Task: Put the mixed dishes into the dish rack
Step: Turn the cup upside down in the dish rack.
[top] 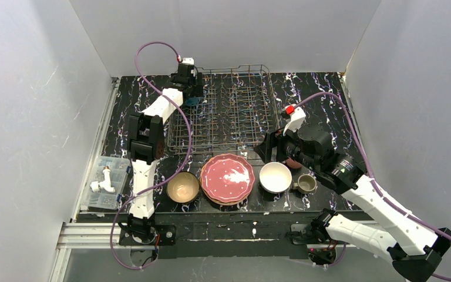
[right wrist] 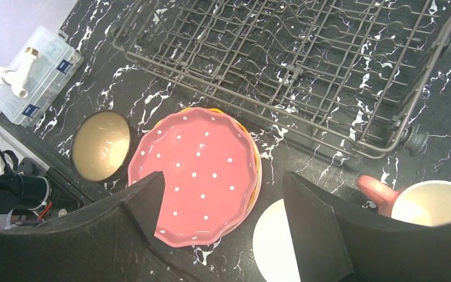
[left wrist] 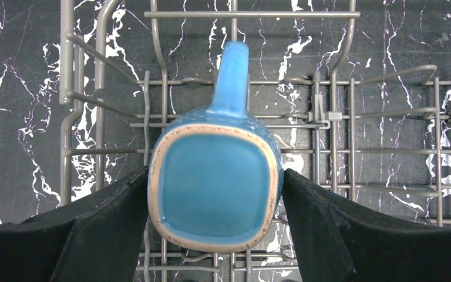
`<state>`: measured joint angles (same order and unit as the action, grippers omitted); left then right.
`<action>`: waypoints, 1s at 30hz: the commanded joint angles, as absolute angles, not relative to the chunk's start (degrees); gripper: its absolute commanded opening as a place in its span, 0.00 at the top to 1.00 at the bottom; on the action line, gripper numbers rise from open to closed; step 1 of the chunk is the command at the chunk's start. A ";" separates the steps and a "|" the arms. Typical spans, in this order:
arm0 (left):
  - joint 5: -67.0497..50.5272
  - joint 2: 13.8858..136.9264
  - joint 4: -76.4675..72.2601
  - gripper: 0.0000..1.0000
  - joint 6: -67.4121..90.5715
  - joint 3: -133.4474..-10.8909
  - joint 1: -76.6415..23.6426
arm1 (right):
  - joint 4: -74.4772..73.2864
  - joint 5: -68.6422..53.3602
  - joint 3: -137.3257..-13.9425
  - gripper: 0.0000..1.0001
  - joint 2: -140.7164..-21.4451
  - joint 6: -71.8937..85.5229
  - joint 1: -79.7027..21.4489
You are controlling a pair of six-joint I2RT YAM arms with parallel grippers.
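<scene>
A teal mug is held base up, pinched in the left jaws, over the dish rack; the right jaws are spread and empty.

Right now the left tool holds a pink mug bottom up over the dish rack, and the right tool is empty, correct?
Wrong colour: the left wrist view shows the left tool holding a teal mug, bottom up over the dish rack. The right tool is empty.
</scene>
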<state>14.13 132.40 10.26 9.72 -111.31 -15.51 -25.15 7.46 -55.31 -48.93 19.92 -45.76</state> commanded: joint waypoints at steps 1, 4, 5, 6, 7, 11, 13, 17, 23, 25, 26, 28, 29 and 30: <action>15.02 126.47 9.92 0.21 8.73 -110.39 -15.66 | -23.20 7.11 -57.12 0.17 -48.80 21.05 -45.62; 15.05 125.89 10.25 0.08 8.17 -110.39 -15.72 | -23.21 6.86 -57.13 0.15 -48.48 21.56 -45.62; 15.11 125.70 10.40 0.05 8.03 -110.31 -15.73 | -23.20 6.78 -57.13 0.15 -48.44 21.68 -45.62; 15.12 125.44 10.45 0.04 8.00 -110.19 -15.70 | -23.27 6.71 -57.21 0.14 -48.35 21.78 -45.62; 15.00 125.08 10.41 0.02 8.00 -109.82 -15.68 | -23.35 6.62 -57.34 0.14 -48.28 21.94 -45.62; 14.53 123.81 10.32 0.02 7.85 -109.21 -15.69 | -24.00 6.74 -58.18 0.13 -48.25 22.19 -45.66; 14.27 122.88 10.37 0.02 7.82 -108.68 -15.70 | -24.41 6.78 -58.64 0.13 -48.25 22.32 -45.62; 13.23 120.99 10.59 0.02 7.83 -107.42 -15.72 | -25.57 7.03 -59.51 0.12 -48.33 23.00 -45.62; 12.31 116.29 10.23 0.02 8.98 -103.56 -15.73 | -27.65 6.65 -60.84 0.12 -48.67 23.99 -45.62; 11.77 114.49 10.20 0.02 9.78 -102.18 -15.76 | -28.92 6.93 -61.85 0.12 -49.22 24.23 -45.62; 11.63 113.44 10.20 0.02 10.02 -101.36 -15.81 | -29.52 6.89 -62.27 0.12 -49.44 24.34 -45.62; 11.13 111.00 10.13 0.02 10.73 -99.37 -15.81 | -30.52 6.87 -62.82 0.12 -49.69 24.63 -45.62; 11.02 109.70 10.11 0.02 10.92 -98.42 -15.87 | -30.72 6.47 -62.84 0.13 -49.74 24.81 -45.62; 11.07 108.56 10.18 0.02 11.13 -97.51 -15.98 | -30.86 5.75 -62.81 0.13 -49.77 25.17 -45.62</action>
<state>11.79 116.07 10.44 9.76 -100.27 -15.51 -29.95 6.90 -59.92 -49.71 23.94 -45.76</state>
